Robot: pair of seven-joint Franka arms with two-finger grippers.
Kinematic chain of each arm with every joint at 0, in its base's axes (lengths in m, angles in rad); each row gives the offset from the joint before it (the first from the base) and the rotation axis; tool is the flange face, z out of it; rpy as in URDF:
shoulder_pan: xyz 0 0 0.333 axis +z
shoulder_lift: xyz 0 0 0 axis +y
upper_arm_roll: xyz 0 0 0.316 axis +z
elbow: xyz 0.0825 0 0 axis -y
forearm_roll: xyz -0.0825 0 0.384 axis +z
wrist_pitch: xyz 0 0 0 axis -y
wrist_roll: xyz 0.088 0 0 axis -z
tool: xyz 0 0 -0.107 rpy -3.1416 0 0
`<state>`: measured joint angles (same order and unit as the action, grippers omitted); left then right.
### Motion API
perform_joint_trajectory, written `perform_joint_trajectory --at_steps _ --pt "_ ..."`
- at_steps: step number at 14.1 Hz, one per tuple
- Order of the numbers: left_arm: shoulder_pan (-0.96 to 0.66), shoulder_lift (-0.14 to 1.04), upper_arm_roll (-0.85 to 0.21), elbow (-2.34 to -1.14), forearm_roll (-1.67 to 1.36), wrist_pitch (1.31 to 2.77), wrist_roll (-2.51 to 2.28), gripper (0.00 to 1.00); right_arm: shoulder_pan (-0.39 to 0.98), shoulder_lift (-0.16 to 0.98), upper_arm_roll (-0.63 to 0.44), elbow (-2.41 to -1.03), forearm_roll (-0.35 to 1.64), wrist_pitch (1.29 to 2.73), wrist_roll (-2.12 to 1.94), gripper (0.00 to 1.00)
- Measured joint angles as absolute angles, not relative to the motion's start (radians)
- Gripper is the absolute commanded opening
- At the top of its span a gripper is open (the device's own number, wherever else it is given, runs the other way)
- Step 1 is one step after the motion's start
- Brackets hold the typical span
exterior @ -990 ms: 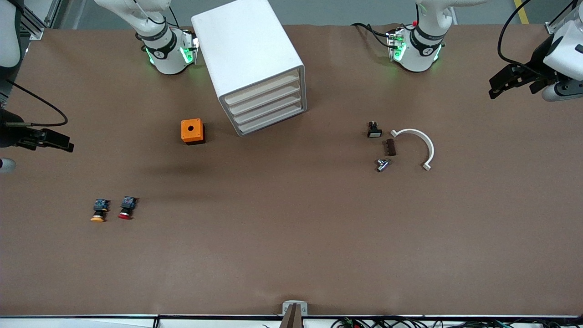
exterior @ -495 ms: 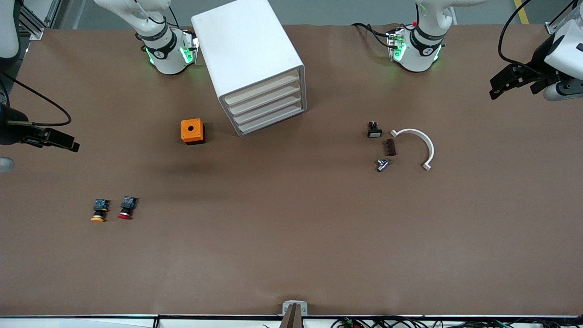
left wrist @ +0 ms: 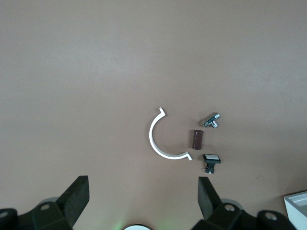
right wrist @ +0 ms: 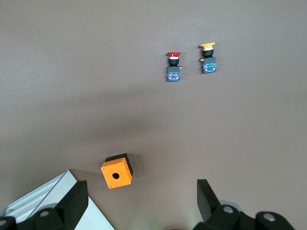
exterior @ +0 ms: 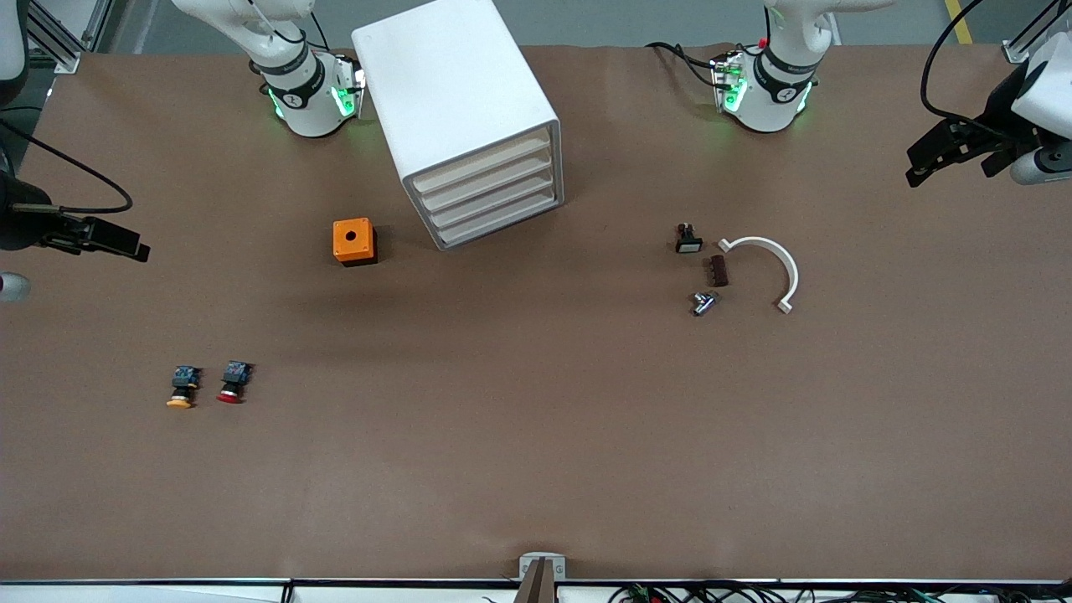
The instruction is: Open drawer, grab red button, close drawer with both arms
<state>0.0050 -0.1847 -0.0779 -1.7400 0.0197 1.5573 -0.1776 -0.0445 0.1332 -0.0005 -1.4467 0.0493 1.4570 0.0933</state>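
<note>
The white cabinet [exterior: 469, 109] stands between the arm bases, and its four cream-fronted drawers [exterior: 490, 197] are all shut. The red-capped button [exterior: 232, 381] lies on the table toward the right arm's end, beside an orange-yellow one [exterior: 182, 387]. It also shows in the right wrist view [right wrist: 173, 67]. My right gripper [exterior: 126, 247] hangs open and empty over the table's edge at the right arm's end; the right wrist view shows it too [right wrist: 141, 191]. My left gripper [exterior: 925, 163] hangs open and empty over the left arm's end; the left wrist view shows it too [left wrist: 143, 188].
An orange box [exterior: 354, 241] with a hole sits beside the cabinet. Toward the left arm's end lie a black button with a white face [exterior: 688, 240], a brown block [exterior: 718, 270], a metal fitting [exterior: 703, 302] and a white arc [exterior: 775, 268].
My right gripper has drifted a little toward the bases' side and inward over the table. My left gripper has shifted slightly toward its end of the table. Nothing on the table moved.
</note>
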Motion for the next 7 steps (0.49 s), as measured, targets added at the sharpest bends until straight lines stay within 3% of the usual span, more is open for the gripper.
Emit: perform_joint_trajectory --at_steps 7 --pt "0.005 -0.19 -0.078 -1.736 0.02 1.565 -0.174 1.0 -0.044 0.09 -0.003 -1.445 0.049 1.456 0.093 1.0"
